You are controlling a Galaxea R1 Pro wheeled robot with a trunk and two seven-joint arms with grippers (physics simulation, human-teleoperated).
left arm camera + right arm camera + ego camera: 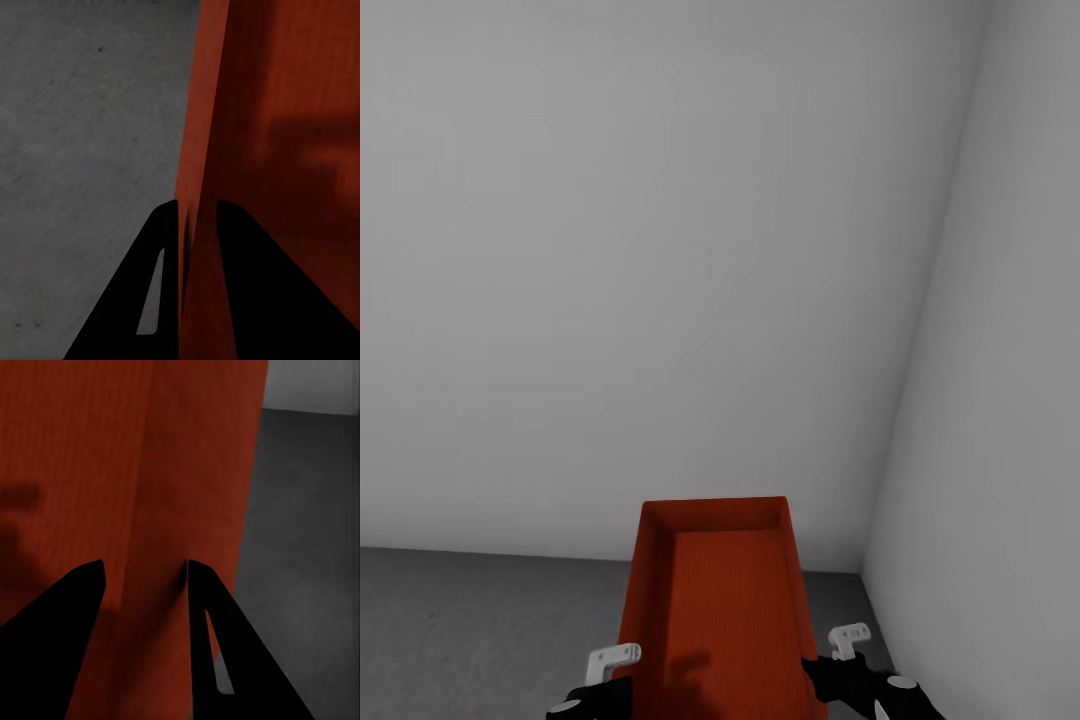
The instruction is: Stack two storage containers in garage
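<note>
That lidless storage container (715, 610) at bottom centre, held over the garage floor (480, 630), looks light but thin-walled, so left pincer (196, 214) and right pincer (144, 574) each clamping a side wall seems right.

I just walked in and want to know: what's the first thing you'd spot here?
The bright orange-red storage container, held low in the middle between two pincers. The left pincer and right pincer each straddle a side wall. Behind stand pale grey walls meeting in a corner, above the dark concrete floor.
</note>
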